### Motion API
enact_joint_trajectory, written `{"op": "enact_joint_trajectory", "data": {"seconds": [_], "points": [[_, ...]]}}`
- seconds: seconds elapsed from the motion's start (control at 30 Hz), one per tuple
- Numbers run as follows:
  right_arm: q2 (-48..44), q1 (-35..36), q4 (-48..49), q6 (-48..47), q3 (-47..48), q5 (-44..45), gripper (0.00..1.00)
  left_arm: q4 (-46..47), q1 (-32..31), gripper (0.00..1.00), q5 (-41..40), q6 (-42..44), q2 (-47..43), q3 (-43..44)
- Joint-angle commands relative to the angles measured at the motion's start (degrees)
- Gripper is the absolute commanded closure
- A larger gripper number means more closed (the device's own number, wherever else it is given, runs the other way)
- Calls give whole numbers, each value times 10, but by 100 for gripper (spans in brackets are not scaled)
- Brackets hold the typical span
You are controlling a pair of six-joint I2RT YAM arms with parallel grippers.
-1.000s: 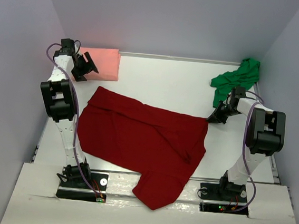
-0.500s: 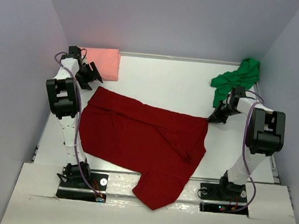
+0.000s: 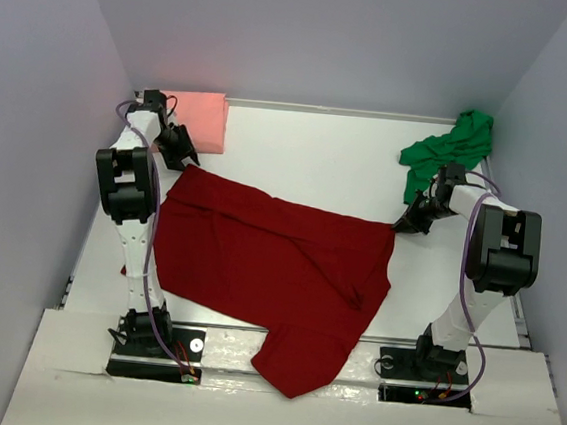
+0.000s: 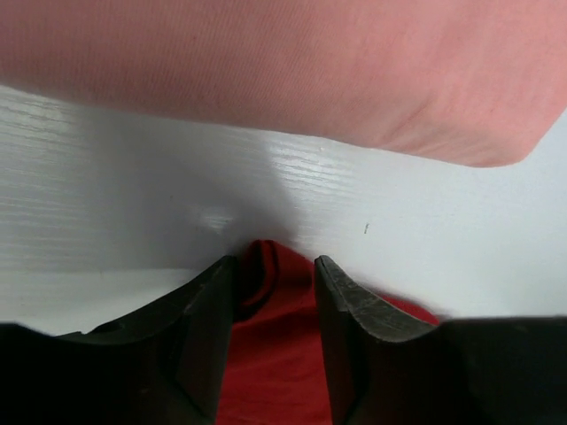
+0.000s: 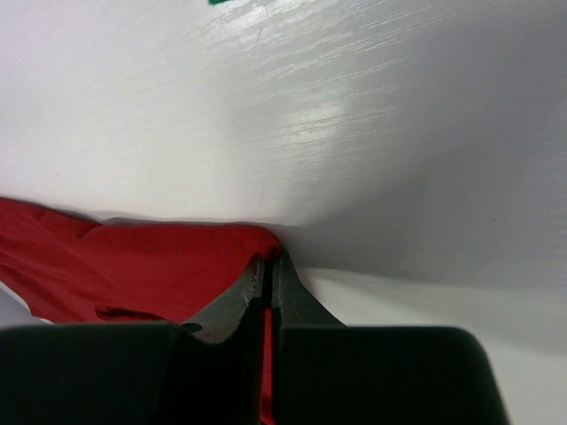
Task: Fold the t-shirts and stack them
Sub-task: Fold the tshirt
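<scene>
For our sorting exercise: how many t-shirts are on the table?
3. The dark red t-shirt lies spread across the middle, the salmon pink t-shirt folded at the far left, the green t-shirt bunched at the far right. No others show.

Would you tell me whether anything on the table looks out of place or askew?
The dark red t-shirt lies skewed and creased, one end spilling over the near edge of the table. The green t-shirt sits crumpled in the far right corner; the salmon pink t-shirt looks folded.
</scene>
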Motion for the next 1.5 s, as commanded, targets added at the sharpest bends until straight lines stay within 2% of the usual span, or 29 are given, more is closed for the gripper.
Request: {"op": "enact_joint_trajectory", "data": {"seconds": [0.0,0.03,0.1,0.13,0.23,0.37,0.57,0.93,1.23,1.47], "points": [[5,-2,0,-11,16,14,100,-37,-2,48,-22,12,-2,14],[6,-2,-1,-11,17,13,100,-38,-2,50,-23,12,2,14],[7,-2,-1,-12,19,12,100,-44,-2,62,-24,10,9,16],[6,-2,-1,-13,20,14,100,-45,-2,72,-22,9,12,16],[8,-2,-7,-14,25,18,100,-45,-2,91,-23,5,13,15],[11,-2,-14,-13,36,22,100,-49,-2,98,-37,2,14,22],[27,-2,-23,-9,66,26,100,-44,0,100,-52,-7,7,17],[85,-2,-38,-10,160,11,100,10,21,100,-45,-52,-53,-74],[158,-2,-59,-9,287,-3,100,74,37,100,-58,-95,-149,-206],[229,-2,-90,-15,404,-15,100,84,54,100,-79,-103,-193,-241]]}}
